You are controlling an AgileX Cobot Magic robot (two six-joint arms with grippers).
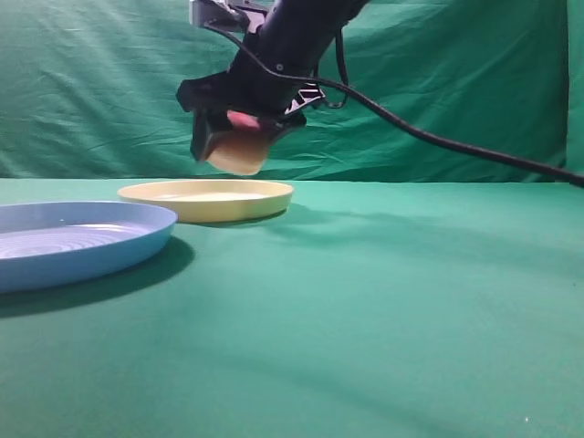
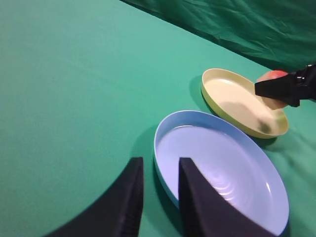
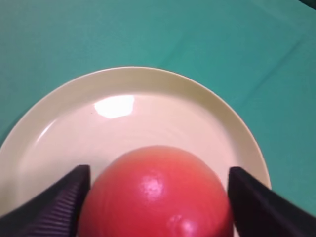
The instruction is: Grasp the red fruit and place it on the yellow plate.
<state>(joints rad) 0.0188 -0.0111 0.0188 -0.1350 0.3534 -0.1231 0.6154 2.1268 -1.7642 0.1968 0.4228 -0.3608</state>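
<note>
Hovering above the yellow plate [image 1: 206,199], the right gripper [image 1: 235,137] has the red fruit [image 3: 157,193] between its jaws, which look spread wide; whether they grip it at all I cannot tell. The fruit hangs over the plate's middle, clear of its surface. This looks like the lowering step; next the arm should lower the fruit onto the plate and release it. Beside the yellow plate, near the blue plate [image 2: 222,168], the left gripper [image 2: 160,195] waits, jaws slightly parted.

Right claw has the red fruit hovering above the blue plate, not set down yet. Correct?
Not quite. The right claw holds the red fruit above the yellow plate, not the blue plate. The right wrist view shows yellow directly beneath it. Not yet set down, per the exterior high view.
</note>
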